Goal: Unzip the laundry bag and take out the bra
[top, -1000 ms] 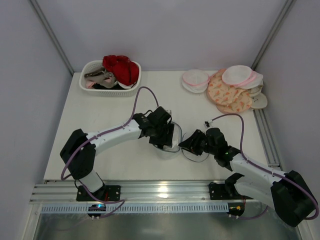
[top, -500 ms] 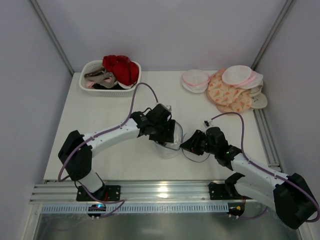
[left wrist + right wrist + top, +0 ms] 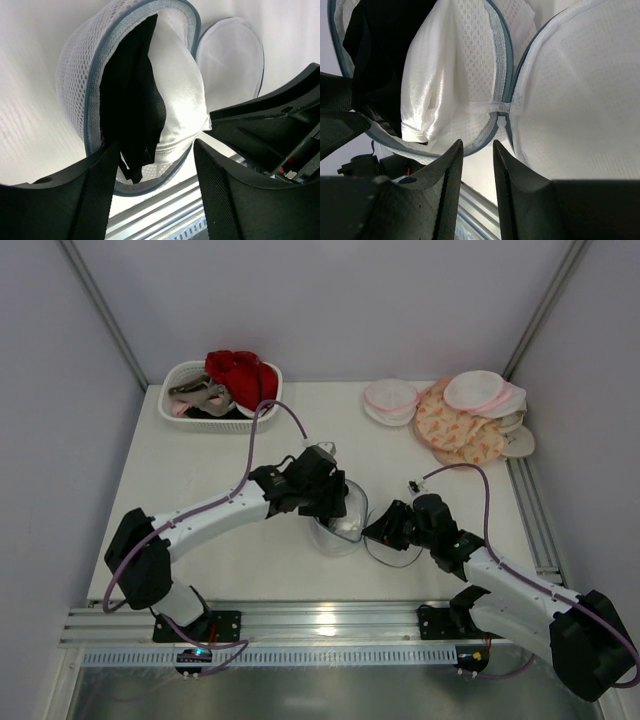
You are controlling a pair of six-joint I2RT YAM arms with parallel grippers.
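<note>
The round, translucent white-grey mesh laundry bag with a dark grey zipper rim [image 3: 341,523] sits near the middle of the table [image 3: 200,460], gaping open like a clamshell. The plain white satin bra [image 3: 181,100] bulges from it beside a dark shape I cannot identify. The left gripper [image 3: 155,165] is spread wide, straddling the bag's rim. The right gripper [image 3: 476,149] is narrowly parted at the hinge, and I cannot tell whether it pinches anything. The bra looks light, soft and slippery, so the bunched cup edge probably offers the best hold.
</note>
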